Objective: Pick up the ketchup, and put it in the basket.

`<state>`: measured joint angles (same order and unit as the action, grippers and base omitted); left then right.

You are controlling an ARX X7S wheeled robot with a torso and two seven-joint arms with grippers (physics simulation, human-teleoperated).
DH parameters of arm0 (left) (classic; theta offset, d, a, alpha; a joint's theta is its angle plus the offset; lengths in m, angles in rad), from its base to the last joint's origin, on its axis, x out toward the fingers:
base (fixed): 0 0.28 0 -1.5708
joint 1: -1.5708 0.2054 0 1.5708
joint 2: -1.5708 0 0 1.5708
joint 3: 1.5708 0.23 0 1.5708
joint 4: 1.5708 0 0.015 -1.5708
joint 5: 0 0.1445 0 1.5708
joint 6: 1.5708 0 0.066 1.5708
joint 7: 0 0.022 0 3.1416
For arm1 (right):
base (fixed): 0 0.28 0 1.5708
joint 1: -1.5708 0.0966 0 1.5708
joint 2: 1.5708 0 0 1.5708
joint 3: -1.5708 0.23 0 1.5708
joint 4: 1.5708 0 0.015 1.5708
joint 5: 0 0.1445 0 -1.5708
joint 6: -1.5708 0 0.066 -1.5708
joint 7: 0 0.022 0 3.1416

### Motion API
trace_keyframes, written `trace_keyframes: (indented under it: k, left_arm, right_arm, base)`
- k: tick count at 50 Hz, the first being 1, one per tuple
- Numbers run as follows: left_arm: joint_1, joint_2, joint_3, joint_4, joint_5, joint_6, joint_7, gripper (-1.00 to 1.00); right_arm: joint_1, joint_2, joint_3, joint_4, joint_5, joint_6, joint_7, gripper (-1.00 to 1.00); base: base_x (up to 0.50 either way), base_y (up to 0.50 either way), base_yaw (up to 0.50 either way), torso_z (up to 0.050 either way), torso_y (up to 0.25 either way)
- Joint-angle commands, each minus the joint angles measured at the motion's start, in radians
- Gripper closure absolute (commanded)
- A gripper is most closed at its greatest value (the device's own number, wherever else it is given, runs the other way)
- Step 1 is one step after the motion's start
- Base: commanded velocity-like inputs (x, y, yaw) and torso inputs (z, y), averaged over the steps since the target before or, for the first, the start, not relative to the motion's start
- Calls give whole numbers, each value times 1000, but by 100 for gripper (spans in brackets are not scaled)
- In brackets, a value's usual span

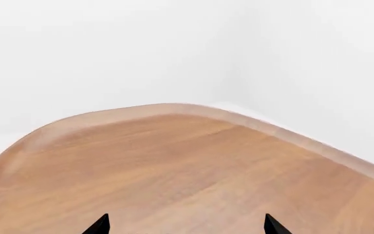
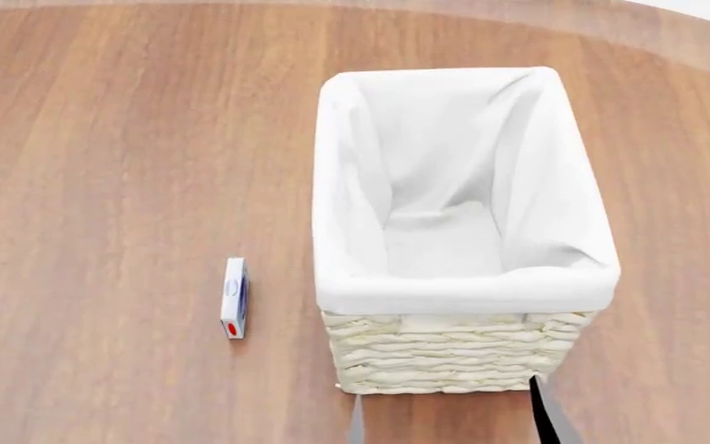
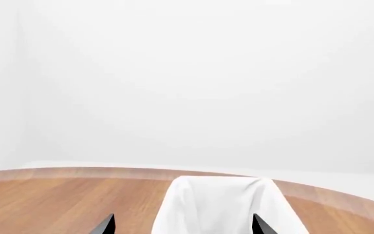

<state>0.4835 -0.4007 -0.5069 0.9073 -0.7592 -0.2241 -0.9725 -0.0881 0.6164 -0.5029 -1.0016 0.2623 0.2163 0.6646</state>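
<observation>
Basket (image 2: 454, 356): cream woven wicker, rectangular, white cloth liner folded over rim; interior holds only the liner. Stands on wooden table (image 2: 108, 157). Small white box (image 2: 234, 298), red dot, lies near basket's left side, apart.

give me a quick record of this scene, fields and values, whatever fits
surface: brown wooden table
container: cream woven wicker basket with white cloth liner, upright, nothing inside
small item: small white box with red dot, left of basket, apart from it
ketchup: not in any view
left pincer: open, over bare table
right pincer: open, near basket
</observation>
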Motion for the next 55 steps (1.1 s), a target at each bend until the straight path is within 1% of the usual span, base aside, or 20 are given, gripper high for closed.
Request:
trace_keyframes:
  k: [1, 12, 28, 44, 55]
  left_arm:
    - [25, 46, -132, -53, -50, 55, -20, -100]
    - [39, 74, -184, -108, -85, 84, -14, -100]
    - [64, 93, -255, -148, -145, 115, 4, -100]
    - [40, 114, -247, -208, -235, 126, 41, -100]
    - [34, 117, -240, -226, -251, 120, 46, -100]
  right_arm:
    - [10, -18, 26, 17, -1, -18, -22, -100]
    - [12, -13, 19, 20, -2, -22, -17, -100]
    - [17, -13, 7, 23, -4, -21, -15, -100]
    - [21, -12, -2, 26, -6, -24, -12, -100]
    - [24, -10, -4, 26, -1, -25, -9, -100]
  base:
    - [0, 0, 0, 0, 0]
    - [0, 0, 0, 0, 0]
    - [0, 0, 0, 0, 0]
    - [0, 0, 0, 0, 0]
    - [0, 0, 0, 0, 0]
